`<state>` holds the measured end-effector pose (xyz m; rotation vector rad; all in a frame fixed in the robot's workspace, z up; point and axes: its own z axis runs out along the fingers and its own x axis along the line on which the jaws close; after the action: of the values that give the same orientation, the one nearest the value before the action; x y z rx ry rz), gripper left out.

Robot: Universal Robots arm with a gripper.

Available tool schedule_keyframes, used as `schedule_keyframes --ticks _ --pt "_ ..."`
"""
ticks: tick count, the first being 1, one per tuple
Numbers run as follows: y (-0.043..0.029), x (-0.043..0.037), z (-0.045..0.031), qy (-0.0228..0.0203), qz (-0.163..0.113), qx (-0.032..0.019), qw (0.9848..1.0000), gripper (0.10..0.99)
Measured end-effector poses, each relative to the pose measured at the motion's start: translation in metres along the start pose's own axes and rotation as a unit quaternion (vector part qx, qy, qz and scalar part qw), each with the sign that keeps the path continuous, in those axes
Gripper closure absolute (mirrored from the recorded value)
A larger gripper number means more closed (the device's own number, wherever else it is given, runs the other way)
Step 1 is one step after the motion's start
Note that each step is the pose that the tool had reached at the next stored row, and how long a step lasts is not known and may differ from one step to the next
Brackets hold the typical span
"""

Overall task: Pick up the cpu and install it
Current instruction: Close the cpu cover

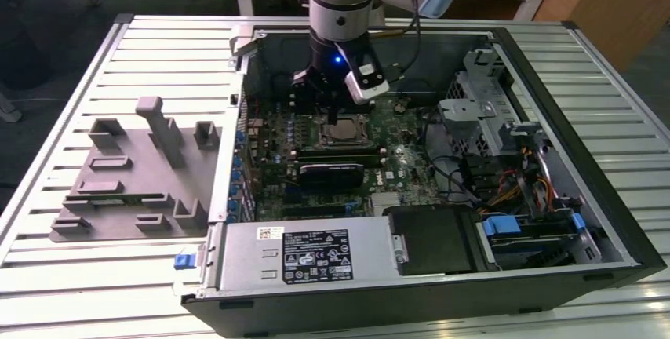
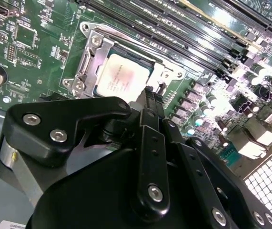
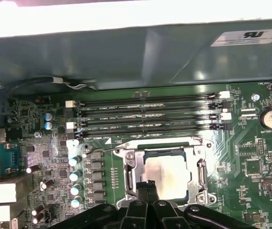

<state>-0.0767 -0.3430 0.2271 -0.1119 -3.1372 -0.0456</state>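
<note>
The tool (image 3: 147,187) has its 2 black fingers drawn narrow, close against each other, with nothing visible between them. In both wrist views the fingertips hang over one edge of the cpu (image 3: 170,175); whether they touch it I cannot tell. The cpu lies flat in its socket with the silver top facing up, and the metal socket frame (image 3: 201,172) surrounds it. Just beyond the socket run 4 long dark memory slots (image 3: 145,113), side by side and parallel. A row of small silver-topped capacitors (image 3: 74,176) stands beside the socket, and a round coin battery (image 3: 269,118) sits farther off on the green motherboard (image 1: 406,158). In the exterior view the arm reaches straight down into the open computer case (image 1: 544,96), which lies on its side. A black plug-in card stands on the board past memory slots next to the socket, on the side nearer the camera. A grey power supply box (image 1: 304,253) fills the case's near corner. At the exterior view's left, outside the case, a grey fixture tray (image 1: 125,182) rests on the slatted metal surface (image 1: 157,49).
</note>
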Motion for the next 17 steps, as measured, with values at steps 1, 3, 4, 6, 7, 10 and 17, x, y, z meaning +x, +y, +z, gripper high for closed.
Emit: schedule_keyframes --ticks 1,3,4,6,7,10,17 --pt "0.0001 -0.0008 0.0 0.0 0.0 0.0 1.0 0.98" --pt "0.0002 -0.0025 0.0 0.0 0.0 0.0 1.0 0.98" --pt "0.0003 -0.0033 0.0 0.0 0.0 0.0 1.0 0.98" --pt "0.0005 -0.0051 0.0 0.0 0.0 0.0 1.0 0.98" --pt "0.0005 -0.0059 0.0 0.0 0.0 0.0 1.0 0.98" --pt "0.0008 -0.0084 0.0 0.0 0.0 0.0 1.0 0.98" --pt "0.0013 -0.0141 0.0 0.0 0.0 0.0 1.0 0.98"
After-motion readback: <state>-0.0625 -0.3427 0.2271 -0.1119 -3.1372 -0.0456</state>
